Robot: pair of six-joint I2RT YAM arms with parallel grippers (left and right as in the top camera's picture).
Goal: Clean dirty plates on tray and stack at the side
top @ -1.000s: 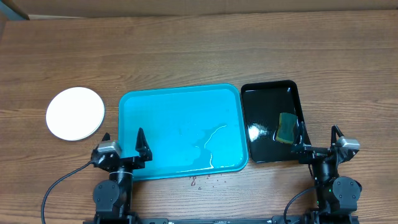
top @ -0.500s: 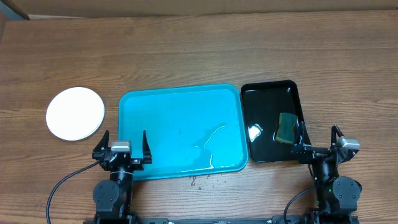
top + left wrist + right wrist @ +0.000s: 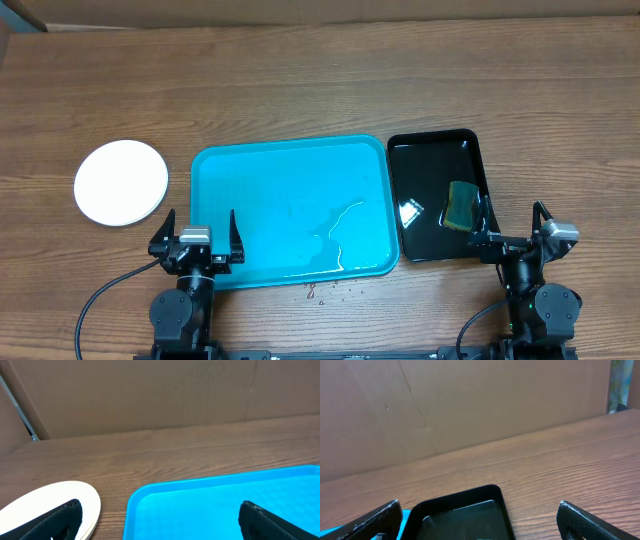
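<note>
The plates (image 3: 121, 182) lie on the bare table left of the tray, showing as one white disc from above; its top looks clean. In the left wrist view the plates (image 3: 45, 505) show a layered edge at lower left. The cyan tray (image 3: 270, 190) holds no plate, only thin water streaks (image 3: 340, 225). My left gripper (image 3: 200, 218) stands open over the tray's front left corner, nothing between its fingers (image 3: 60, 520). My right gripper (image 3: 512, 215) stands open by the black tray's front right corner, holding nothing.
A glossy black tray (image 3: 435, 170) sits right of the cyan one with a green-yellow sponge (image 3: 461, 204) in it. Small droplets (image 3: 325, 290) dot the table before the cyan tray. A cardboard wall (image 3: 150, 395) rises behind the table.
My left gripper has turned from an angled stance to face straight ahead, then held still. The right arm, plates and trays have not moved.
</note>
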